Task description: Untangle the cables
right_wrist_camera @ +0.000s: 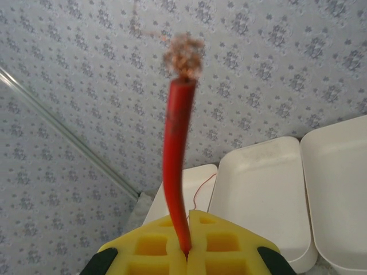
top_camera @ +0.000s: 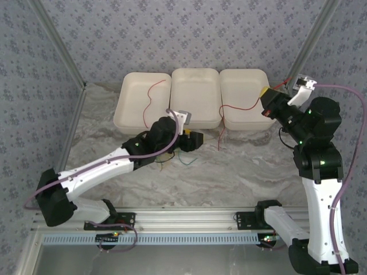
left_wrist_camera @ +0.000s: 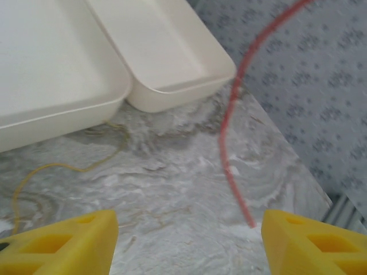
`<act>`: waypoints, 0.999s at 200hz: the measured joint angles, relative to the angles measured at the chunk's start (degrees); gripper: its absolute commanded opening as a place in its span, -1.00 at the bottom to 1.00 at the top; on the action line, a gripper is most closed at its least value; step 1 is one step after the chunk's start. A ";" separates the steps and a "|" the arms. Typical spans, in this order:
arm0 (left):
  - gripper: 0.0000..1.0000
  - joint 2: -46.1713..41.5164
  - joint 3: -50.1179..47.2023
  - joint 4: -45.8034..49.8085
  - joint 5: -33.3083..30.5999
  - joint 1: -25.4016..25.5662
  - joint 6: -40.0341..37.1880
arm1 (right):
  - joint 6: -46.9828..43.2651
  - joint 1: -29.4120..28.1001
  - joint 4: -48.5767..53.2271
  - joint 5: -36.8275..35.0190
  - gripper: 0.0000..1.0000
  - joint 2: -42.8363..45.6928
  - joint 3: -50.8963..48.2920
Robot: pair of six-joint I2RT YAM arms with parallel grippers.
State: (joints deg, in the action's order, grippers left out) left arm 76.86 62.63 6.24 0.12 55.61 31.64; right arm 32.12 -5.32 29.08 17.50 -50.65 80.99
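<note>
The right gripper (right_wrist_camera: 188, 229) pinches the red wire (right_wrist_camera: 175, 154) near its frayed end; a tug could slip it free. The left gripper (left_wrist_camera: 189, 240) gapes open.

Blue-grey wallpaper (top_camera: 200, 34) with a small repeating flower print is covering the back and side walls, running across the whole top of the frame. Two metal posts are slanting up from the far corners: left post (top_camera: 57, 43), right post (top_camera: 313, 37). Marbled grey-white tabletop (top_camera: 241, 172) is spreading across the middle. Silver aluminium rail (top_camera: 189, 216) is running along the near edge at the bottom, with a grey slotted strip (top_camera: 183, 238) lying just below it. Light is falling evenly, casting only soft shadows.
</note>
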 measured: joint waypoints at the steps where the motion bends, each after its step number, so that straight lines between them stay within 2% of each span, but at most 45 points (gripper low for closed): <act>1: 0.39 0.26 0.15 -0.04 0.26 0.11 -0.22 | 0.00 -0.09 0.00 0.07 -1.00 0.00 -0.04; 30: 0.42 4.13 1.33 -0.39 3.50 2.36 -2.54 | 0.00 -2.43 0.09 0.74 -1.00 -0.02 -0.72; 61: 0.41 7.15 1.33 -0.31 3.96 3.45 -3.58 | -0.15 -5.49 0.11 0.76 -1.00 0.02 -0.74; 111: 0.26 10.03 1.31 -0.74 4.59 4.50 -3.78 | -0.20 -8.28 0.70 -0.17 -1.00 0.81 -0.74; 135: -0.01 11.30 1.27 -1.57 4.55 4.94 -4.02 | -0.20 -8.50 0.79 -0.68 -1.00 1.16 -0.74; 173: -1.00 11.43 -1.11 -3.72 3.19 4.94 -3.61 | -0.44 -8.61 1.16 -2.16 -1.00 1.11 -0.72; 200: -1.00 11.30 -3.15 -3.58 0.33 4.96 -2.95 | -1.51 -8.59 2.27 -5.68 -1.00 1.11 -0.39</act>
State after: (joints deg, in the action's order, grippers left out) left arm 88.16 59.48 2.66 0.45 60.58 28.69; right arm 30.61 -13.91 31.35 11.81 -49.54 80.60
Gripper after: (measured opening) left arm 0.067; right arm 0.061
